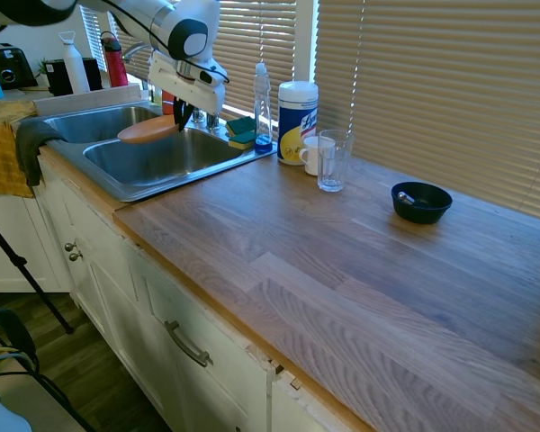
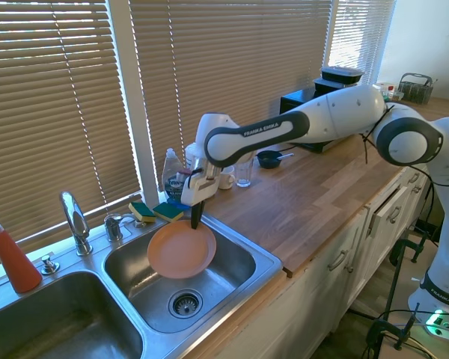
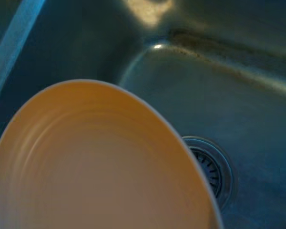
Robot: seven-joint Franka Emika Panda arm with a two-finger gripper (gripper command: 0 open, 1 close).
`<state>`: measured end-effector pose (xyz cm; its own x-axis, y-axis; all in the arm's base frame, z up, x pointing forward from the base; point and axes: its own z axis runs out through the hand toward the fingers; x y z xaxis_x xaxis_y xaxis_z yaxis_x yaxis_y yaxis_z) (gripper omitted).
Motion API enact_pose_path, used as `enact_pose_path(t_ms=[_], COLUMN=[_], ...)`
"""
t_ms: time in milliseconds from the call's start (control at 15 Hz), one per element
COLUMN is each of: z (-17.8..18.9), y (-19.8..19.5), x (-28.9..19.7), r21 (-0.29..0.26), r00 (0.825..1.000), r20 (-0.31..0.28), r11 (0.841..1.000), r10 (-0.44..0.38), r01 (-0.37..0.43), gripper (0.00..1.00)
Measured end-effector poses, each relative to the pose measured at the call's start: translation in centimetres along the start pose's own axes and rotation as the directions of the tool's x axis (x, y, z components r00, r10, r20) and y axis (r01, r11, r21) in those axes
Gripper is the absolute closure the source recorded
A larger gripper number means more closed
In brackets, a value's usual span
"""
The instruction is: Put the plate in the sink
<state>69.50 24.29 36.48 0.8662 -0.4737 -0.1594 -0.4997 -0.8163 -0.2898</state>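
Sink: the stainless steel double-basin sink (image 2: 243, 250) sits at the table's end; its curved chrome faucet (image 2: 75, 221) stands at about 10 o'clock from the near basin in the second exterior view.
Plate: the round salmon-pink plate (image 2: 182, 249) hangs tilted over that basin, clear of the floor; the drain (image 3: 210, 168) shows past its rim in the wrist view.
Gripper: the white arm's two-finger gripper (image 2: 196, 221) has its fingers clamped on the plate's rim at 12 o'clock, an edge hold that suits lowering it in.
Judgement: carry nearly done; descent and release remain.
Table: the clear drinking glass (image 1: 332, 160) and the small dark blue bowl (image 1: 421, 202) stand well apart from the sink.
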Motion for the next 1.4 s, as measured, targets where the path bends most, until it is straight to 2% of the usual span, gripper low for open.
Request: enact_pose_path(t_ms=[133, 467, 533, 800, 1133, 1400], z=[3.3, 10.5, 11.5, 12.4, 12.3, 11.2], y=[-0.4, 0.2, 0.2, -0.5, -1.5, -2.1], x=[0.5, 1.4, 1.6, 1.9, 2.0, 2.3], r21=[-0.048, -0.112, -0.123, -0.144, -0.149, -0.136], r00=[1.000, 0.998, 0.997, 0.996, 0.995, 0.996], r20=[0.013, 0.067, 0.071, 0.083, 0.093, 0.077], r11=[0.999, 0.994, 0.992, 0.989, 0.989, 0.990], r10=[-0.005, 0.019, 0.030, 0.043, 0.037, 0.038], r01=[0.006, -0.011, -0.021, -0.031, -0.023, -0.027], gripper=[1.00, 1.00, 0.00, 0.00, 0.00, 0.00])
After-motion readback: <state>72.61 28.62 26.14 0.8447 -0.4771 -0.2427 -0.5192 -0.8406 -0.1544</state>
